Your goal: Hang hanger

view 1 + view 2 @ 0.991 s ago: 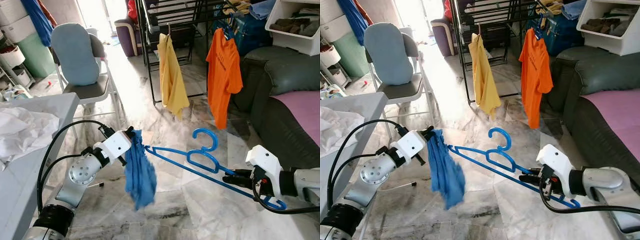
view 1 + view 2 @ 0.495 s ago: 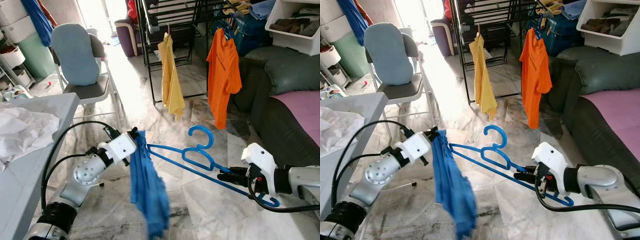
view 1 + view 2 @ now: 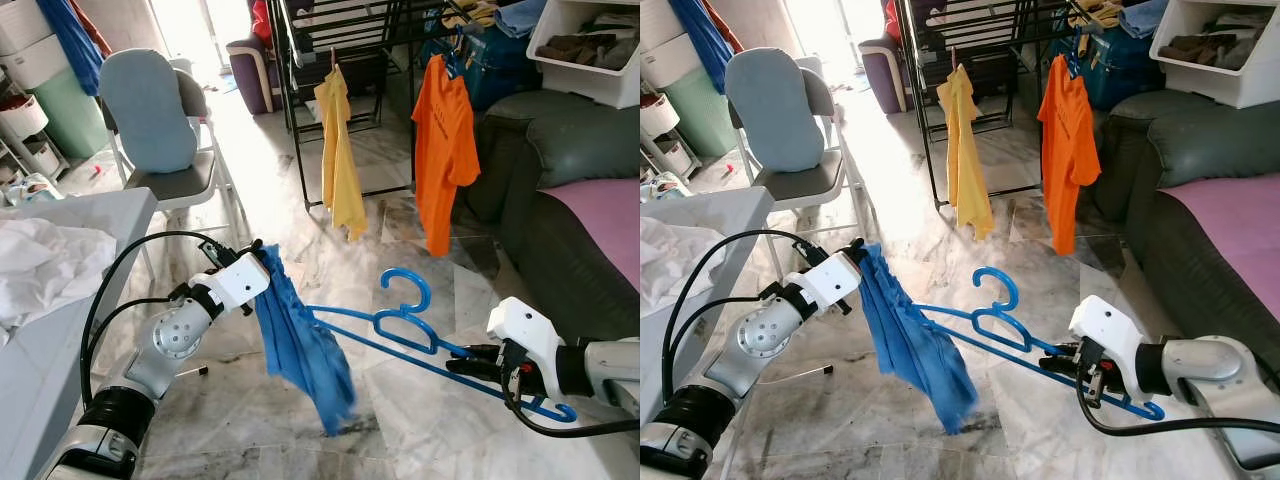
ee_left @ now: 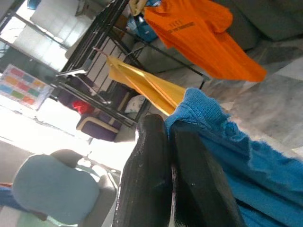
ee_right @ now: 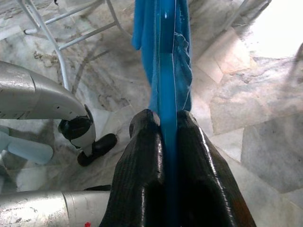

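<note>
A black rack (image 3: 340,30) stands at the back with a yellow shirt (image 3: 340,160) and an orange shirt (image 3: 445,150) hanging on it. Over the marble floor, a blue cloth (image 3: 300,340) droops from the left gripper (image 3: 262,262), whose fingers are pinched on its top edge. The blue hanger (image 3: 400,325) lies nearly level, its long axis running from the cloth to the right gripper (image 3: 470,362), hook up. That gripper's fingers clamp the hanger's bar.
</note>
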Robot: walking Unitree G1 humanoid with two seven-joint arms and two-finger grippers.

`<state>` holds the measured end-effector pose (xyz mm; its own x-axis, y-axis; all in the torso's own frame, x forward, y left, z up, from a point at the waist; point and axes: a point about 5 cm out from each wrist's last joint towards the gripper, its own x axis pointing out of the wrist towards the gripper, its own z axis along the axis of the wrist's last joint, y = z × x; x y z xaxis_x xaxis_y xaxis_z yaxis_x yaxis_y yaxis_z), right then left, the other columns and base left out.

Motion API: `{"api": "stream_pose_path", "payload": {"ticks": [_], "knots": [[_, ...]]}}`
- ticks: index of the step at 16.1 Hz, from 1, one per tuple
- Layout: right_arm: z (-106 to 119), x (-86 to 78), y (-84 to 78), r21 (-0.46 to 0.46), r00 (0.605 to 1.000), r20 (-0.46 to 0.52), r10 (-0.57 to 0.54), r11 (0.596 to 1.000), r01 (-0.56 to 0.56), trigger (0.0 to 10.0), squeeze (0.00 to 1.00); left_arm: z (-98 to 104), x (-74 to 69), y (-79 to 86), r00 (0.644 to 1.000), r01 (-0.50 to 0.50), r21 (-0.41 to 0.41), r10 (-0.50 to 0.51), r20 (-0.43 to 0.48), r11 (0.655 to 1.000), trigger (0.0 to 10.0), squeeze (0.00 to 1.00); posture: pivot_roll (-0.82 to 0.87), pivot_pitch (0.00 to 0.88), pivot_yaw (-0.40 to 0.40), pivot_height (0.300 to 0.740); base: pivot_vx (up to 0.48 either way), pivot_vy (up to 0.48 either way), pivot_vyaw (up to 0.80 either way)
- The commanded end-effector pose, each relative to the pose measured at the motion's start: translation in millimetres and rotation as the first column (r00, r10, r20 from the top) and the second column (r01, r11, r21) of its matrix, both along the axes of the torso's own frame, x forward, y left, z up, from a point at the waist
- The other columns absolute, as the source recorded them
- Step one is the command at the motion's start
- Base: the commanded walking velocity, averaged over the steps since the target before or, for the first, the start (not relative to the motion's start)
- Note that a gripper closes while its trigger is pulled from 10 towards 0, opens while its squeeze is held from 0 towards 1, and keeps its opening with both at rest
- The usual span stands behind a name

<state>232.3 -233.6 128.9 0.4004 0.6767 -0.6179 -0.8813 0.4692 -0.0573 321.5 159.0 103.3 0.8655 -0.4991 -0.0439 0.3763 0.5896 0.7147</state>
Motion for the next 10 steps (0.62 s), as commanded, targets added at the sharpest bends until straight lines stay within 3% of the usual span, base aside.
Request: {"api": "stream_pose_path", "payload": {"ticks": [1,6,10], "knots": [[1.3,0.5,4.6,-0.005,0.999,0.011,0.036,0.999,-0.036,10.0,0.0,3.5,-0.1,2.6,1.0,0.015,-0.016,-0.014,0.006,1.0,10.0,0.0,-0.14,0.0,0.144,0.74,0.0,0.0,0.0],[0.1,9.5,6.7,-0.005,0.998,0.055,0.015,1.0,-0.015,10.0,0.0,3.0,-7.0,-8.0,0.993,0.116,-0.077,-0.118,-0.024,0.99,10.0,0.0,-0.14,0.0,0.141,0.74,0.0,0.0,0.0],[10.5,12.2,7.5,0.022,0.996,0.084,0.026,0.999,-0.028,10.0,0.0,-1.4,-0.5,4.2,0.999,0.041,-0.001,-0.041,-0.02,0.999,10.0,0.0,-0.14,0.0,0.141,0.74,0.0,0.0,0.0]]}}
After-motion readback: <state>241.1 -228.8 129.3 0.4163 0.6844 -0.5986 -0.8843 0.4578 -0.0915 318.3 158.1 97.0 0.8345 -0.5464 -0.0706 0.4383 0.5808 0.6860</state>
